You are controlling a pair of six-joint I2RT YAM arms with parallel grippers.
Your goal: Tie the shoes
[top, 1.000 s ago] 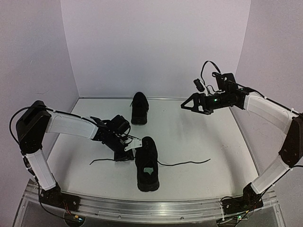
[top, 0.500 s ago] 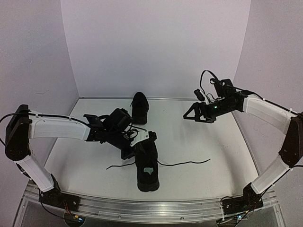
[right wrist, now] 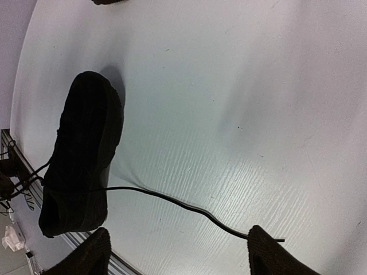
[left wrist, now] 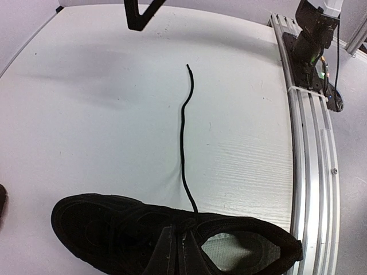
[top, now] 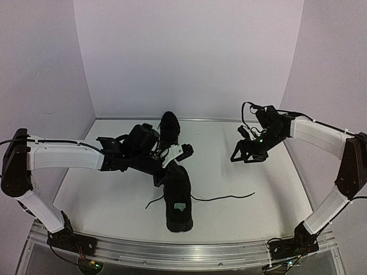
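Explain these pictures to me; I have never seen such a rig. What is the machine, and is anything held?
Two white robot arms are bolted at the near edge of a table. The wide picture looks down from behind them; the other two come from wrist cameras. On it stand two black sneakers: a near sneaker with a pale insole label and a far sneaker. A black lace trails from the near one. The left tool is close to the near sneaker; whether it grips anything is unclear. The right tool is open and empty.
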